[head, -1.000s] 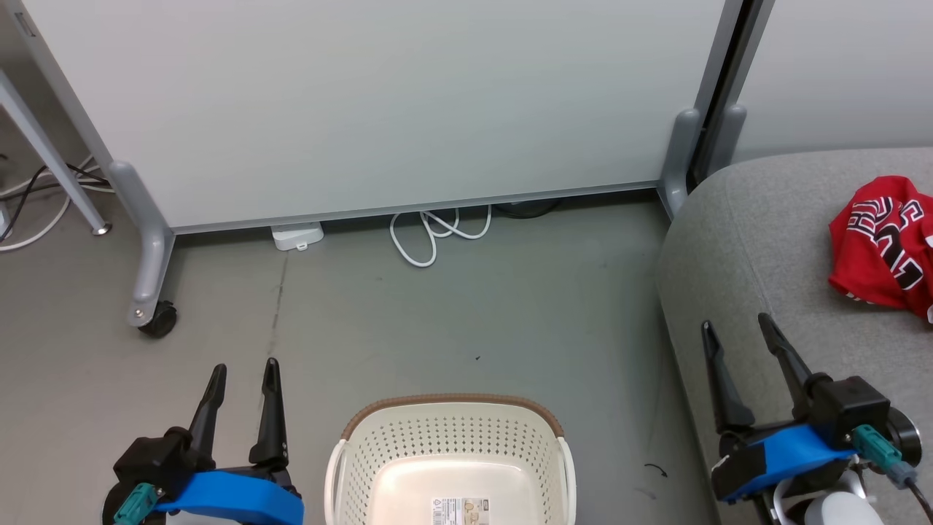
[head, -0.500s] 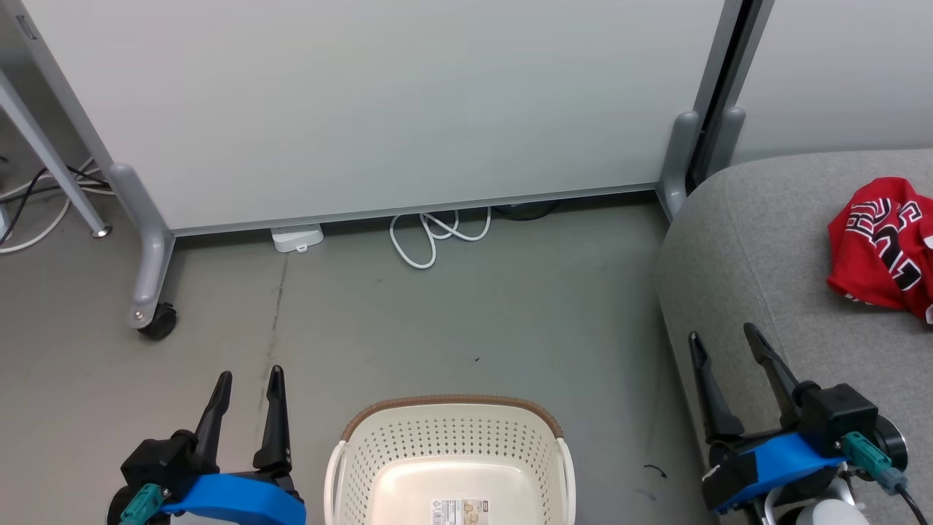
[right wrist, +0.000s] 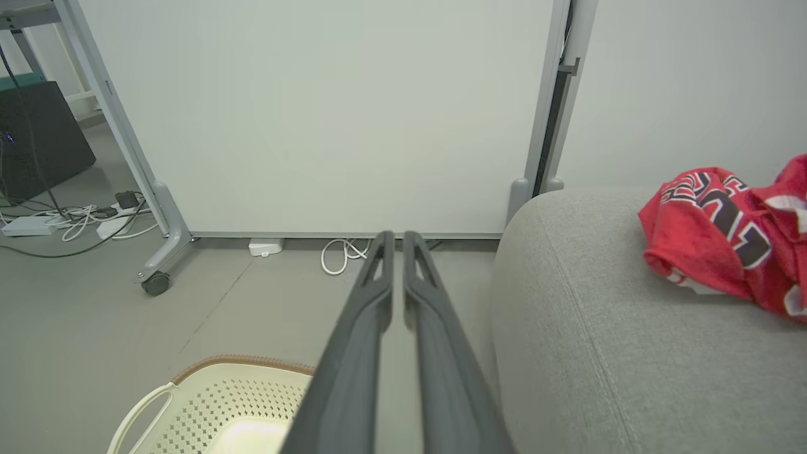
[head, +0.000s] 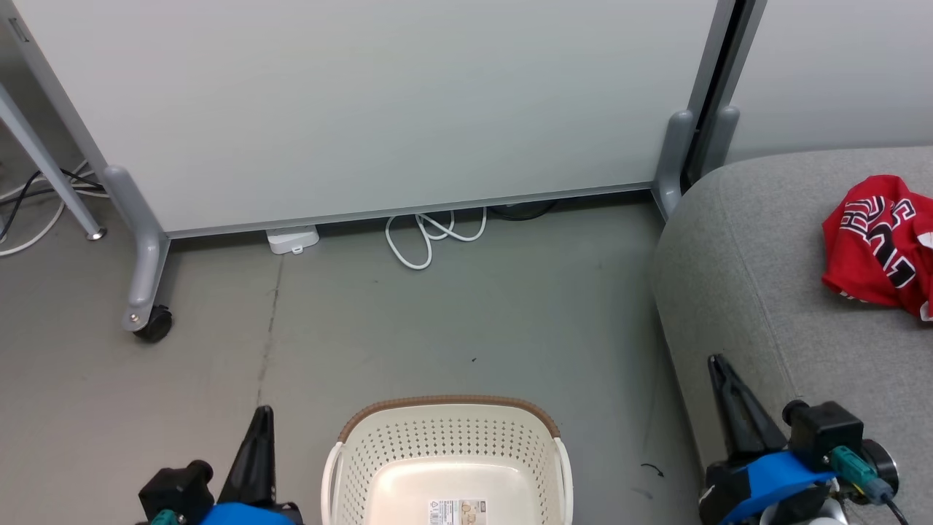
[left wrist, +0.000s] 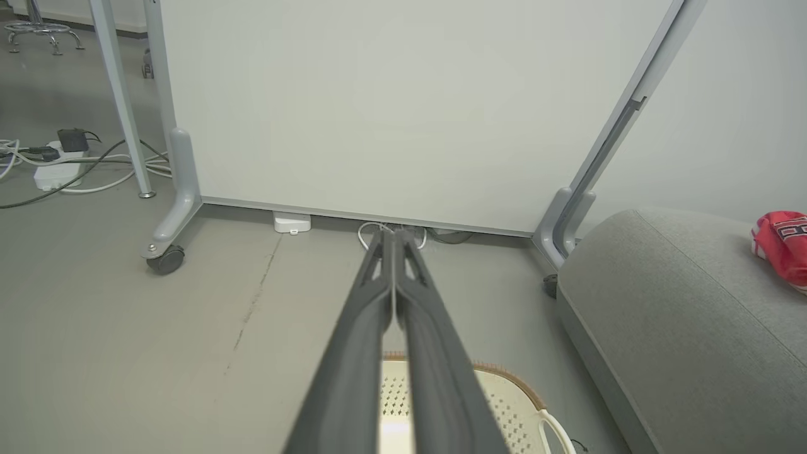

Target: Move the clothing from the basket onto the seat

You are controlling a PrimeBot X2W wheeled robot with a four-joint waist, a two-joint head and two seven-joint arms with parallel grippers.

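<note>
The red clothing (head: 878, 248) with black-and-white lettering lies crumpled on the grey seat (head: 758, 255) at the right; it also shows in the right wrist view (right wrist: 725, 233) and the left wrist view (left wrist: 782, 246). The cream basket (head: 448, 459) with a brown rim stands on the floor at the bottom centre, and the part of its inside that I see holds only a label. My left gripper (head: 261, 423) is shut and low, left of the basket. My right gripper (head: 718, 362) is shut beside the seat's left edge. Both pairs of fingers (left wrist: 394, 277) (right wrist: 394, 252) lie together with nothing between them.
A wheeled white partition panel (head: 364, 109) stands across the back, with a caster (head: 149, 321) at its left foot. A coiled white cable (head: 430, 233) and a white adapter (head: 291, 239) lie at its base. More cables and a power strip (left wrist: 50, 170) lie at the far left.
Both grippers have gone from open to shut and have drawn back toward the bottom of the head view. The clothing, basket and seat stay where they were.
</note>
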